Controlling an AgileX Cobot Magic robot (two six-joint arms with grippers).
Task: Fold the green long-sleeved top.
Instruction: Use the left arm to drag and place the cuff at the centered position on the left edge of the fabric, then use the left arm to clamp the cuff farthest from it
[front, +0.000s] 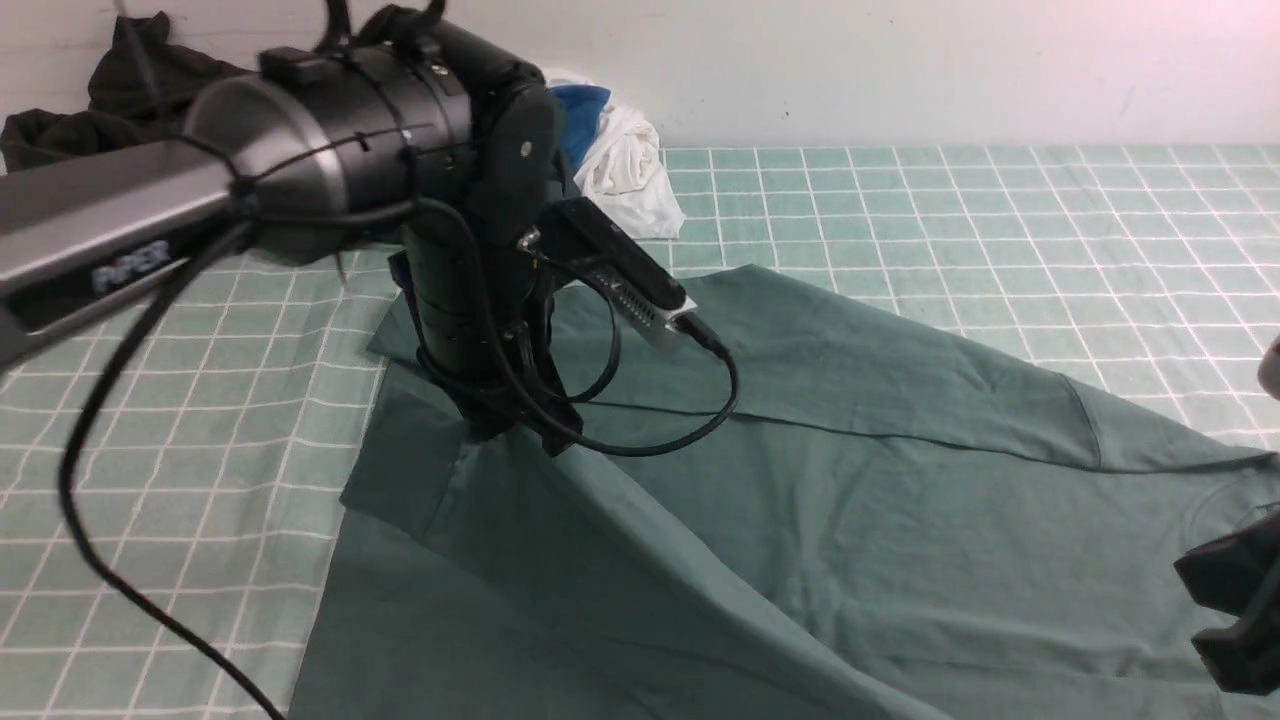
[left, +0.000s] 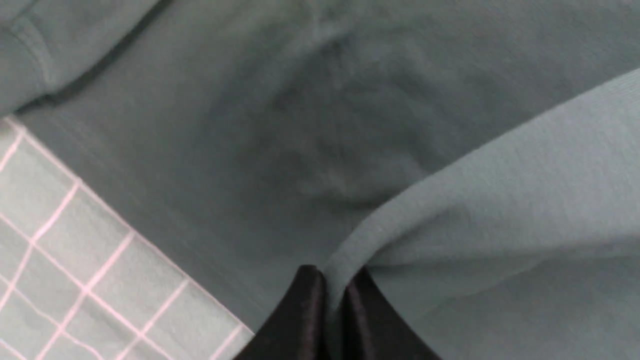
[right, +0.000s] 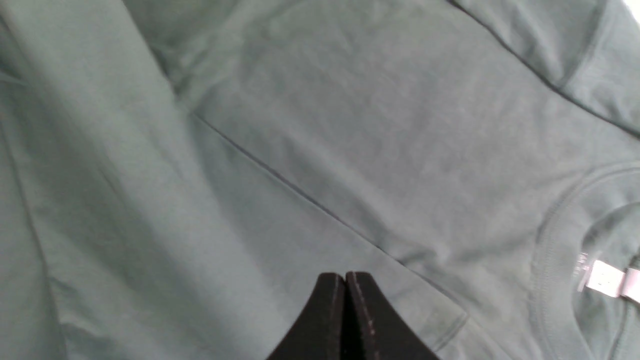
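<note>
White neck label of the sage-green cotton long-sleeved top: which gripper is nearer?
Right. The right gripper is close beside the white neck label; the left gripper pinches the sage-green top at its opposite end.

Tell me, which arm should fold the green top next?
Probably left: the left gripper pinches a ridge of the green top; the right gripper is shut, empty, near the collar.

Robot lab bench, pale green gridded cloth (front: 950, 220), bare white wall (front: 900, 60), spare clothes (front: 630, 170) heaped at back.
</note>
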